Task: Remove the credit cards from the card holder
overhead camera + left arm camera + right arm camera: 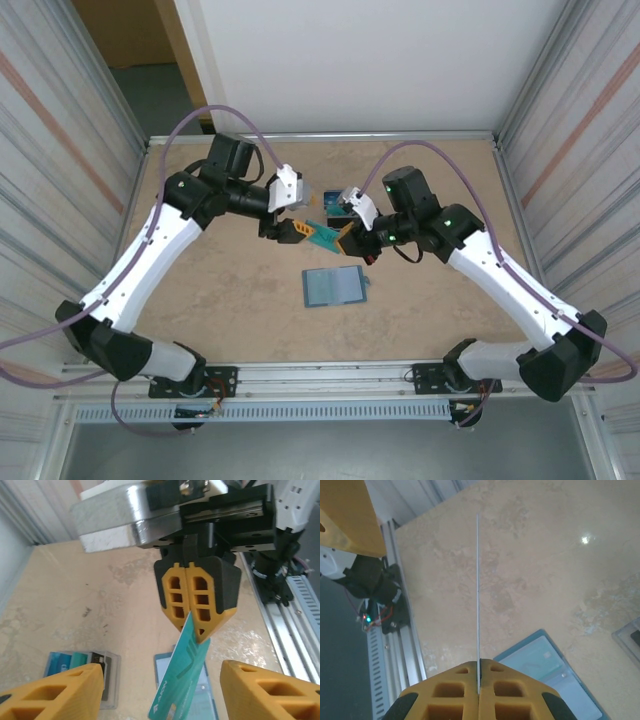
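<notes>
The desk (220,300) carries little. The card holder (335,286) lies open and flat around its middle, on the near-edge side of where the two arms meet. A small clear tray (82,672) sits toward the far edge with a couple of printed cards lying in it. Judging from that, the task is partly done: some cards seem already set aside. One credit card (182,680) is out of the holder and up in the air. The holder's pale pocket (545,670) appears to show another teal face under it, though I cannot be sure of that, so at least one card may be left to pull. The lifted card hangs above the desk between the holder and the tray, touching neither. The right claw (478,682) is pressed together on one short end of it, and in the right wrist view the card is a thin edge-on line running straight out from the yellow pads. The left claw (160,695) is spread, one finger on each side of the card's free end and neither touching it. That looks like the set-up for a hand-over.
</notes>
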`<action>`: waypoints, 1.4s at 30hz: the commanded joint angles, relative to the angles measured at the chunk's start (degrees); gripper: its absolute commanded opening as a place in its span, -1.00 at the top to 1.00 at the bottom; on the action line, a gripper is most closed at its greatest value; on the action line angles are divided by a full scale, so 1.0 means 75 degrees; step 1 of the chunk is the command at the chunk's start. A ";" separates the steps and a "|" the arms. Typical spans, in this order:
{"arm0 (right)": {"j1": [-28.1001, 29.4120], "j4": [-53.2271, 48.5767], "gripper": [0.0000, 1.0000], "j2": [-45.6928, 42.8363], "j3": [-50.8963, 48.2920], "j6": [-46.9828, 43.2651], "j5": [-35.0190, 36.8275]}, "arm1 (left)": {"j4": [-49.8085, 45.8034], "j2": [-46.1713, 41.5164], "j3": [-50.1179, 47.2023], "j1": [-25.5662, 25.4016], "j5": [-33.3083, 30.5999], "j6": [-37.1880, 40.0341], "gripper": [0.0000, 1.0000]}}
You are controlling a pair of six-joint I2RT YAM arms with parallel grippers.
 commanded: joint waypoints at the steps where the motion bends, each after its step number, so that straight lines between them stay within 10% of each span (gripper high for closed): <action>1: 0.0018 -0.0423 1.00 0.0093 0.0333 -0.0488 -0.0250 | -0.1170 0.0143 0.0374 -0.0051 0.0491 0.1030 -0.21; 12: 0.0024 -0.0907 1.00 0.0246 0.0613 -0.0905 -0.0444 | -0.1711 0.1095 0.0898 -0.0548 -0.0473 0.1003 0.27; 19: 0.0000 -0.0901 1.00 0.0295 0.0553 -0.0889 -0.0228 | -0.2093 0.1603 0.1289 -0.0825 -0.0793 0.1142 1.00; 29: -0.0936 0.0368 -0.98 -0.0768 -0.0756 0.0620 0.0138 | 0.0667 0.1479 0.0116 -0.0412 -0.1426 0.0111 1.00; 33: -0.1103 0.0864 -0.97 -0.1455 -0.1329 0.1348 0.0847 | 0.2664 0.1662 -0.0479 -0.0055 -0.1357 -0.0413 1.00; 42: -0.1165 0.1626 -0.97 -0.2688 -0.1999 0.2753 0.3228 | 0.2876 0.3841 0.0903 0.0244 -0.0667 -0.0594 1.00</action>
